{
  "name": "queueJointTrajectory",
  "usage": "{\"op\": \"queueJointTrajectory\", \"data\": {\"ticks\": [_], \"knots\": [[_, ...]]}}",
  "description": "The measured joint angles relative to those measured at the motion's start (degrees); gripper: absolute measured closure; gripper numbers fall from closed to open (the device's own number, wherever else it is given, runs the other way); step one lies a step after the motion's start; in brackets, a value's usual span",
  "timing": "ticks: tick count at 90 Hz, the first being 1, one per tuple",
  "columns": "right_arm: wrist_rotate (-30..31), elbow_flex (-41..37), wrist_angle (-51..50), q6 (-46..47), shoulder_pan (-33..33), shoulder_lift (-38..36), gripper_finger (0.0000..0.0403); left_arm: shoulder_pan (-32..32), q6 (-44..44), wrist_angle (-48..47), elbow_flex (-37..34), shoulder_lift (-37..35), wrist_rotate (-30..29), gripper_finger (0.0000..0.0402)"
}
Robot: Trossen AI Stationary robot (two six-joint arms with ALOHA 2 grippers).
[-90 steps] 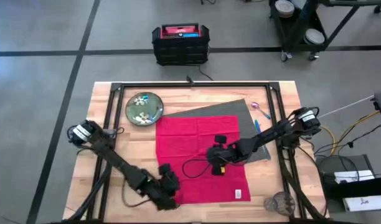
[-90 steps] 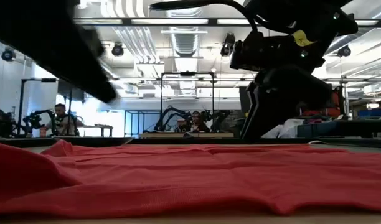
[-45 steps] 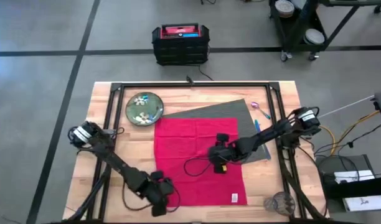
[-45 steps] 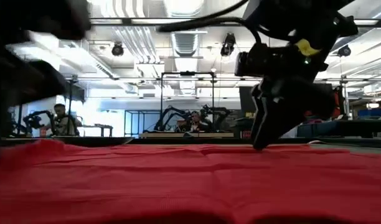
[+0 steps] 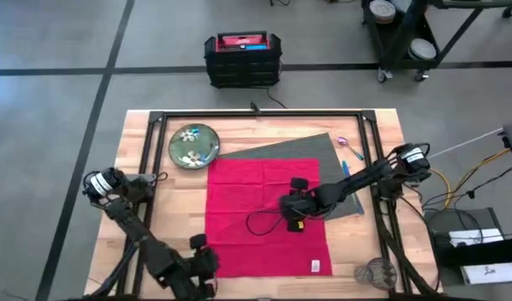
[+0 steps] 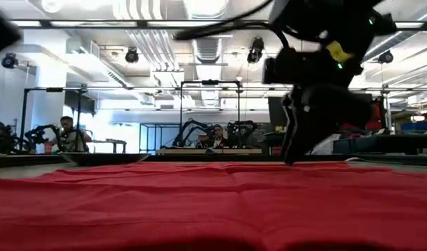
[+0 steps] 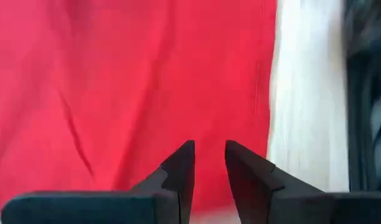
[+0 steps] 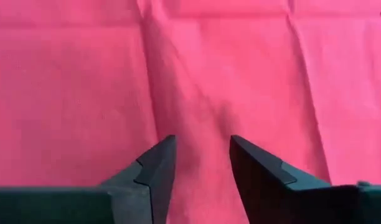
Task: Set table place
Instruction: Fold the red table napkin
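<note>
High view, red napkin (image 5: 264, 213) spread flat, right hand (image 5: 291, 206) above its middle, fingers slightly parted, empty.

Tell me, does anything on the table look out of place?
Yes. The grey mat lies askew, and the red napkin is spread over most of it. The plate sits off the mat, near the far left corner.

Black crate with red top (image 5: 243, 58) on grey floor at upper centre, dark wheeled rack (image 5: 407, 38) at upper right, seated people (image 6: 68, 134) at distant benches in low view
</note>
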Motion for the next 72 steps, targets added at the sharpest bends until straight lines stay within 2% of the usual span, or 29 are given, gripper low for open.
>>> {"op": "queueJointTrajectory", "data": {"ticks": [12, 24, 30, 36, 41, 47, 53, 58, 72], "knots": [[0.07, 4.51, -2.83, -1.67, 0.86, -0.66, 0.0228, 1.05, 4.75, 3.75, -0.44, 0.0, -12.43, 0.0316], [0.25, 9.66, -4.45, -2.92, 2.79, -0.88, 0.0197, 4.93, 23.53, 9.62, -0.27, 0.0, -13.47, 0.0284], [-1.44, 12.5, -5.41, -3.1, 4.96, -0.94, 0.0185, 6.95, 33.19, 12.05, 1.34, 0.0, -7.31, 0.026], [-4.95, 15.28, -6.39, -2.33, 7.8, -1.01, 0.0175, 8.41, 37.26, 9.97, 4.23, 0.0, 4.77, 0.0234], [-6.65, 16.94, -6.89, 0.09, 10.92, -1.05, 0.0169, 8.84, 35.39, 4.2, 7.02, 0.01, 14.53, 0.0216], [-7.26, 18.29, -6.88, 3.28, 15.24, -1.05, 0.0164, 8.37, 27.63, -4.82, 10.28, 0.3, 21.6, 0.0204], [-7.15, 19.19, -7.09, 6.02, 19.79, -1.05, 0.0162, 6.91, 21.6, -12.73, 12.39, 0.74, 25.69, 0.02], [-5.81, 19.67, -6.84, 8.71, 23.31, -1.05, 0.0164, 4.95, 18.82, -16.44, 13.24, 1.13, 26.84, 0.02], [0.33, 19.7, -7.04, 19.03, 31.6, -0.42, 0.0177, -0.87, 14.96, -16.54, 12.67, 2.21, 27.47, 0.0211]]}}
